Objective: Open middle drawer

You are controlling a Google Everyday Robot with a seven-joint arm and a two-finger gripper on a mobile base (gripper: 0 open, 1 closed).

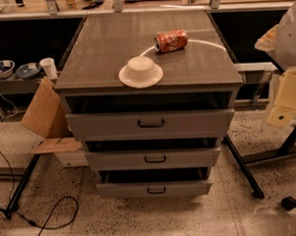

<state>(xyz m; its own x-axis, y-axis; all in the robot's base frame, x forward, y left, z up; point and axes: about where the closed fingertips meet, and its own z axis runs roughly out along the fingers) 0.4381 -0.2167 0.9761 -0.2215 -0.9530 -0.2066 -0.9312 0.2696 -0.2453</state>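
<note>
The gripper (286, 100) is seen at the right edge of the view, pale and yellowish, held in the air beside the cabinet (105, 48) and apart from it. Its fingers are wide apart.

The middle drawer (115, 160) is found well to the left of the gripper and lower, the second of three grey fronts. A dark gap is shown above its front, so it is seen partly pulled out. Its small black handle (155, 159) is set at the centre, well apart from the gripper.

The top drawer (99, 126), with a taller front, is placed left of the gripper at about its height. The bottom drawer (121, 191) lies lowest and farthest from it. Dark gaps are seen above both.

On the cabinet top, up and left of the gripper, a red can (171, 41) is laid on its side. A white bowl (140, 70) is set farther left, nearer the front edge. Past the cabinet, farthest left, a piece of cardboard (44, 112) is seen.
</note>
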